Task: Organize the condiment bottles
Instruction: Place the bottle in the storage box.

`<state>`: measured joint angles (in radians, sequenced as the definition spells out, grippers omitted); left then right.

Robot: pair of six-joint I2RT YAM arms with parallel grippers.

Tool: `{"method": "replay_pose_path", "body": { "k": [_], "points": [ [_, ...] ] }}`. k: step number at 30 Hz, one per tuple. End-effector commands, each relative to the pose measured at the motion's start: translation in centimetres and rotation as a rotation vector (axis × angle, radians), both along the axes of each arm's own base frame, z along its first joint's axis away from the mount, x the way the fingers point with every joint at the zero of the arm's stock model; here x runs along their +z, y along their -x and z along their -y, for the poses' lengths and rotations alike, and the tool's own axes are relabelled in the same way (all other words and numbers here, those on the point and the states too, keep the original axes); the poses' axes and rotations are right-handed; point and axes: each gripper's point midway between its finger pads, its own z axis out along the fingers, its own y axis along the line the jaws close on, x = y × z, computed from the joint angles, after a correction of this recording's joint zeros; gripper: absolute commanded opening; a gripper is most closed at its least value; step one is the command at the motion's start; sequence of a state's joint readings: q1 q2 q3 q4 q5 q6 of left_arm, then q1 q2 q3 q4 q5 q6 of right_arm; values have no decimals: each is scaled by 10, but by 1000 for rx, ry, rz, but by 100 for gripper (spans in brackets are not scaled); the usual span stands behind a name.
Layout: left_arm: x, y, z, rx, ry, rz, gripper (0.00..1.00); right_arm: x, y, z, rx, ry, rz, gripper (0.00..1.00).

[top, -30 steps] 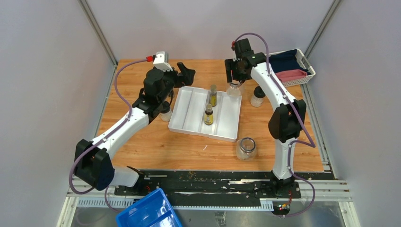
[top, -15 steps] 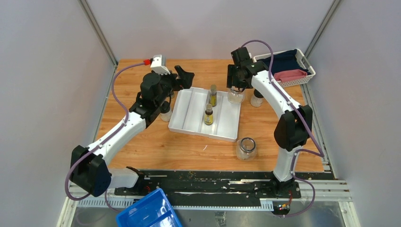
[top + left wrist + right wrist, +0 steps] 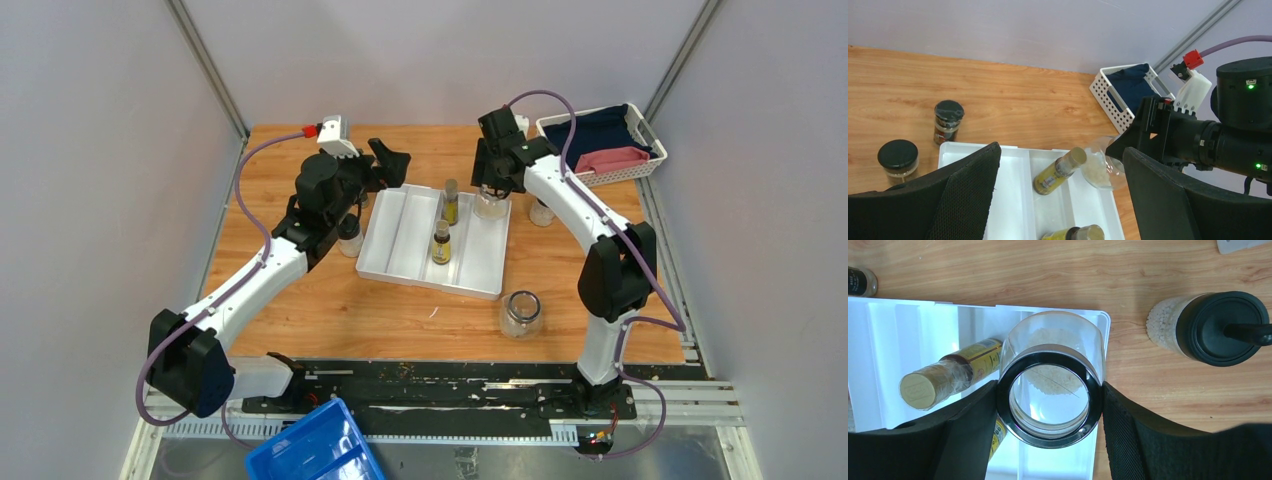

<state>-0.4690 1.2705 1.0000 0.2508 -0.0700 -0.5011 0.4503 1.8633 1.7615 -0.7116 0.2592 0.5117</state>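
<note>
My right gripper [image 3: 490, 188] [image 3: 1050, 402] is shut on a clear glass jar [image 3: 1052, 390] with white grains in it. It holds the jar by its dark rim over the far right corner of the white tray [image 3: 400, 262]. Two yellow-labelled bottles [image 3: 451, 203] [image 3: 441, 243] stand in the tray's middle compartment. My left gripper [image 3: 388, 165] [image 3: 1062, 152] hangs open and empty above the tray's far left side. One black-lidded jar [image 3: 349, 236] [image 3: 898, 157] stands left of the tray and another [image 3: 541, 210] [image 3: 1215, 327] stands to its right. A tiny dark shaker [image 3: 948, 120] stands behind the tray.
An empty clear glass jar [image 3: 521, 312] stands in front of the tray's right corner. A white basket [image 3: 643, 125] with dark and pink cloths sits at the far right corner. A blue bin [image 3: 315, 445] lies below the table's near edge.
My right arm moved the glass jar slightly over the tray's far right corner. The left arm shifted a little.
</note>
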Motion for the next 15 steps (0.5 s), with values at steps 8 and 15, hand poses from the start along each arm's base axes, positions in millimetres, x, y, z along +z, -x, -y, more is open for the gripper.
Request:
{"method": "replay_pose_path", "body": {
  "k": [8,15],
  "points": [
    [3,7,5,-28,4,6,95,-7,4,2,-93,-15,23,0],
    [2,7,6,-33,5,2,95,-18,10,2,-103,-25,-6,0]
  ]
}}
